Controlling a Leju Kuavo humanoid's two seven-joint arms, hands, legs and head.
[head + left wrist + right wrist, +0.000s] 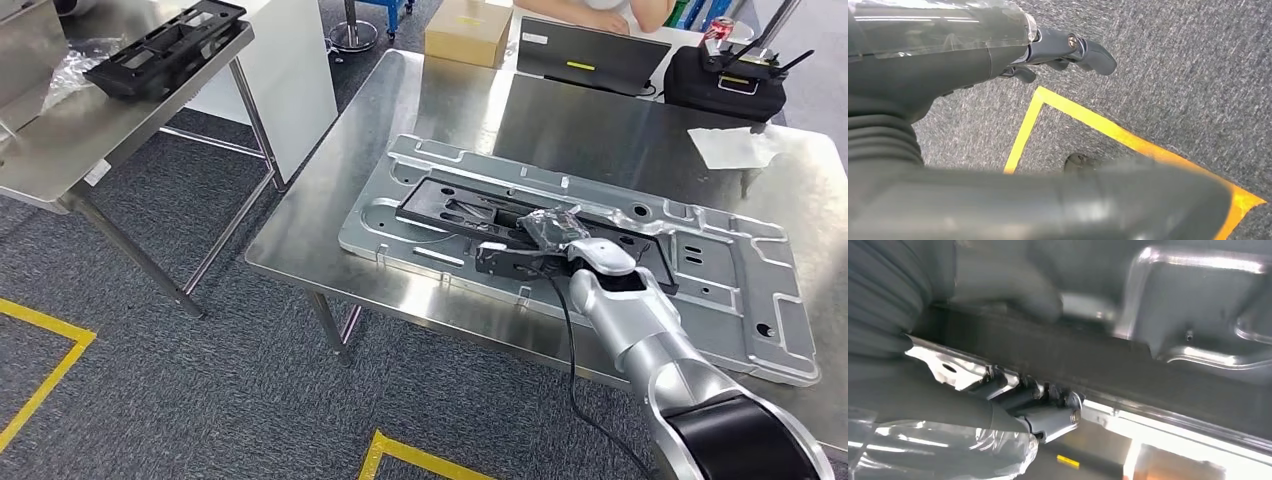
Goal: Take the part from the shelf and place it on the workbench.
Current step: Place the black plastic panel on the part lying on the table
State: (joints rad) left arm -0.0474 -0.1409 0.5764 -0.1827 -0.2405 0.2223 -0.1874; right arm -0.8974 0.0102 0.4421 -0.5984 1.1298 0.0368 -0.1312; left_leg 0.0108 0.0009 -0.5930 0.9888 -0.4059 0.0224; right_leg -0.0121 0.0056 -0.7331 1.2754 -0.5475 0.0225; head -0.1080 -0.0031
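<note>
**Placing part on workbench: set-down step, right hand on it**

Workbench (330,215): big stainless table. On it a large silver stamped plate (700,290) lying flat, spanning most of the near side.

Black frame part (450,205) sits on top of that plate, roughly centred in its recess area. Looks flat from the head view, near edge towards the robot.

Right hand (560,240) is clamped on the part's near edge. Right wrist view shows its fingers (1048,412) hooked under the black bar (1088,360) with the thumb on the other side, so it's grasping the part, not let go yet. Left hand (1063,50) hangs by the floor, fingers curled in, nothing in them.

How to do it well, imo:
- confirm the part lies flat on the plate before letting go; can't tell from the wrist cam if the near edge is fully seated
- open fingers wide, then back out low and straight towards the robot, so the hooked fingers don't drag the part off
- watch the black cable (570,340) along the forearm, close to the table edge

Room: 2nd steel table (60,130) far left w/ another black part (165,50) on it. Laptop (590,55), cardboard box (468,30), black bag (725,85), white cloth (735,145) at the far side. A person sits behind the laptop. Grey carpet, yellow floor tape (45,375).
</note>
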